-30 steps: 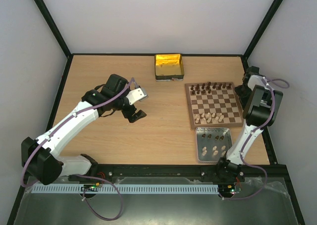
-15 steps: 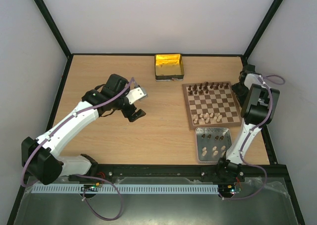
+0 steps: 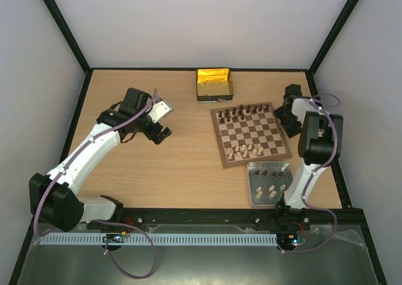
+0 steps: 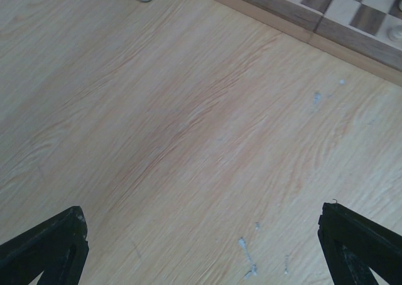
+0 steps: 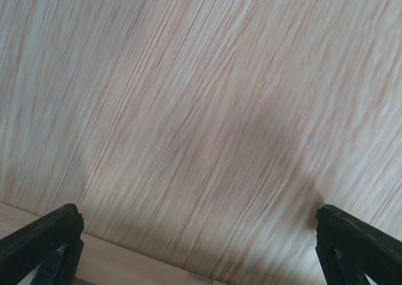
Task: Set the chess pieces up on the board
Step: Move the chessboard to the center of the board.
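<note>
In the top external view, the chessboard (image 3: 254,134) is seen lying on the wooden table (image 3: 188,172) right of centre, turned slightly askew to the table edges. A row of dark chess pieces (image 3: 242,112) is ranged along its far edge, and a small cluster of pale chess pieces (image 3: 248,151) is gathered near its near edge. Just beside the board's near right corner a grey metal tray (image 3: 250,186) is placed, on which a few dark pieces (image 3: 267,172) and several pale pieces (image 3: 273,189) are held. A yellow-gold tin (image 3: 215,78) is set at the far side of the table, near the board's far left corner. The left gripper (image 3: 160,134) is held over bare table well left of the board, while the right gripper (image 3: 284,117) is lowered just beside the board's far right edge. In the left wrist view, the left gripper (image 4: 201,253) is shown with its fingers (image 4: 50,247) spread wide and only bare wood between them; a corner of the board (image 4: 314,15) and one pale piece (image 4: 396,32) are caught at the upper right. In the right wrist view, which is blurred, the right gripper (image 5: 201,247) is likewise shown with fingers (image 5: 44,241) parted wide over the tabletop, nothing being gripped; a paler band (image 5: 94,260) at the lower left cannot be identified.
</note>
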Motion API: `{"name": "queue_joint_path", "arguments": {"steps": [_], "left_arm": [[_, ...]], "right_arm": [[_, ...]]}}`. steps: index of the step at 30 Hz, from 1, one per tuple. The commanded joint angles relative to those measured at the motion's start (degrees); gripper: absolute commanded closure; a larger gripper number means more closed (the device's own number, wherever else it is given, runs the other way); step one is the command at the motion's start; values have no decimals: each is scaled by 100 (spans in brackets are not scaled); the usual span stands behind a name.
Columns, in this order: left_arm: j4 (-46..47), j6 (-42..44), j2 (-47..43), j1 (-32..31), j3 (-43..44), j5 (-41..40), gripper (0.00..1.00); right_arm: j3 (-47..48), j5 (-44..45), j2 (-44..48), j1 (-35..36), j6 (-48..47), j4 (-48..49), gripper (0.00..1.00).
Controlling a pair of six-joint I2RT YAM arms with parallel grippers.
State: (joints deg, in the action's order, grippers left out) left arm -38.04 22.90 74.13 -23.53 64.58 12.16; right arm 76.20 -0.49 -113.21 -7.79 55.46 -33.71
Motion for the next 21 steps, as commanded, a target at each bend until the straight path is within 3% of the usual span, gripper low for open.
{"name": "queue_joint_path", "arguments": {"steps": [1,10,21], "left_arm": [[37,63,38,291,74,-77,0],[285,-35,165,966,-105,-209,0],[749,-280,651,1743,-511,-406,0]], "right_arm": [[-518,-583,111,501,336,8,3],[-642,-619,420,1639,684,127,3],[-1540,-1043,849,2576,882,737,4]]}}
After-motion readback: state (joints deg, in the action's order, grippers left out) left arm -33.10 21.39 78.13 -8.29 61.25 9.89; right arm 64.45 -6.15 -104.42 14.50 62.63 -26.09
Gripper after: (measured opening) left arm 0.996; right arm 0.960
